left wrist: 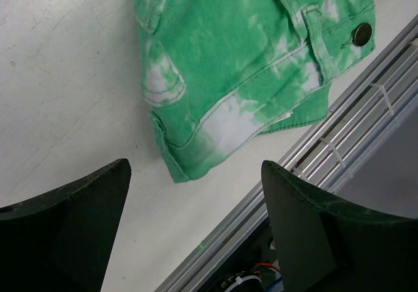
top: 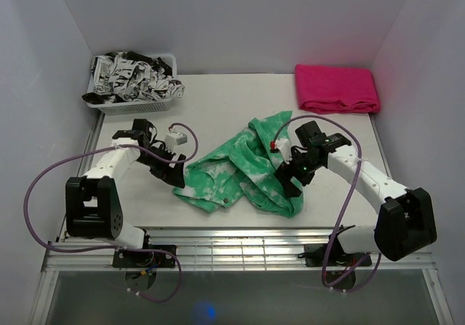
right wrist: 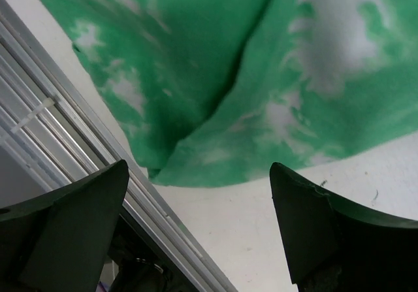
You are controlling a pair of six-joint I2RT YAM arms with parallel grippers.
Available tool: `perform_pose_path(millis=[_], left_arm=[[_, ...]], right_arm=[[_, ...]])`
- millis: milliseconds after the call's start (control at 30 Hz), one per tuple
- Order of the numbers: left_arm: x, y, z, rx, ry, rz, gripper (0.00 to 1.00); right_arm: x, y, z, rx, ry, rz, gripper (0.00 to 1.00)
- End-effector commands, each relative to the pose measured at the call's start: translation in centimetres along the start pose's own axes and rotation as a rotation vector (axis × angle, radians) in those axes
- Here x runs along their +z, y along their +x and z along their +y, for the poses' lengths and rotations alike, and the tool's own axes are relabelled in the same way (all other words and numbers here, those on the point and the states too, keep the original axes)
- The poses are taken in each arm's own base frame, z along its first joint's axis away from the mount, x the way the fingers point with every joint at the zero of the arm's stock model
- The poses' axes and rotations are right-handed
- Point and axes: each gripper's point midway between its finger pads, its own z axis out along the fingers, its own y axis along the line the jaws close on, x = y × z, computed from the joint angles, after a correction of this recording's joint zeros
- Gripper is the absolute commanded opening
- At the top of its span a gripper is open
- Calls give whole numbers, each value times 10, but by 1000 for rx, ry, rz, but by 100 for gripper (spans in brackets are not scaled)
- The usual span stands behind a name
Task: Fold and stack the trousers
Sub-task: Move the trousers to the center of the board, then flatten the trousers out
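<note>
While crumpled and unfolded, the green trousers [top: 243, 169] lie mid-table [top: 218, 99], toward the near edge. Left gripper [top: 173, 166] sits just left of the trousers, right gripper [top: 292, 181] over their right edge; both pairs of jaws stand apart, holding nothing. Folded pink cloth [top: 336, 89] lies beyond the trousers to the right, basket [top: 127, 107] beyond to the left.

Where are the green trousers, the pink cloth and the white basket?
green trousers [top: 240, 171], top view, middle of the crumpled fabric.
pink cloth [top: 336, 87], top view, centre of the folded pile.
white basket [top: 134, 107], top view, its front wall.
</note>
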Motion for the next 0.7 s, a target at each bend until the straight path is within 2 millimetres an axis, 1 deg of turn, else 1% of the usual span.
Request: perform_pose_path(millis=[0,100,133,167,200,233,267,300,333,400,433,467,500,533,567,600,633,667], left_arm=[[6,-6,6,-8,10,-25,91],[12,-8,8,-46,23,-27,88],[14,-8,9,-56,25,-28,87],[17,-8,11,-66,21,-25,86],[21,-9,16,-73,12,-29,84],[24,-7,20,-100,-2,-18,78],[26,-7,22,-105,-8,-19,75],[28,-6,24,-116,-10,-10,70],[28,-7,27,-119,-17,-12,58],[28,-9,29,-120,-23,-19,44],[27,-13,32,-117,-34,-31,36],[24,-16,36,-125,-49,-47,16],[21,-20,41,-127,-61,-59,5],[14,-28,48,-124,-84,-82,0],[6,-30,59,-142,-113,-104,0],[0,-33,67,-141,-141,-113,0],[-8,-35,78,-147,-179,-126,0],[-19,-43,88,-130,-220,-144,0]], right_arm=[[15,-11,15,-44,-4,-5,94],[33,-9,14,-57,19,35,93],[39,-1,5,-48,64,72,93],[43,-1,-2,-42,98,77,96],[45,-8,-16,-35,163,52,99],[44,-4,-30,-4,246,71,86],[44,-5,-33,3,258,70,80],[41,-5,-42,11,301,73,73],[38,-6,-44,16,312,63,57],[26,-10,-50,17,343,27,42],[16,-12,-54,13,373,6,19],[9,-12,-58,15,392,-3,8],[1,-9,-65,31,418,-7,8],[-9,-7,-67,33,431,-22,8],[-16,-3,-71,30,439,-24,8],[-23,5,-78,60,447,-23,8],[-30,11,-79,65,453,-23,8],[-36,22,-87,69,469,-8,8]])
